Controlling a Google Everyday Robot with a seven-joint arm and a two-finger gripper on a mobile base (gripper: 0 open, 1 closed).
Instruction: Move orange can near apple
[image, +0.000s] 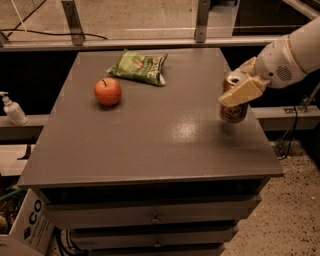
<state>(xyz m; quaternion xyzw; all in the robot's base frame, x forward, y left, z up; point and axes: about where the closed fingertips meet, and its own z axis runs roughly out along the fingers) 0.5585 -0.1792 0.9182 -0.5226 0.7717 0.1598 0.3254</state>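
The orange can is at the right side of the grey table, held upright just above its surface, its silver top showing between the fingers. My gripper comes in from the right on a white arm and is shut on the can, one cream finger across its front. The red-orange apple with a dark stem sits on the table's left, far from the can.
A green snack bag lies at the back of the table, behind and right of the apple. A white pump bottle stands on a ledge at the left. Drawers are under the tabletop. A cardboard box is at lower left.
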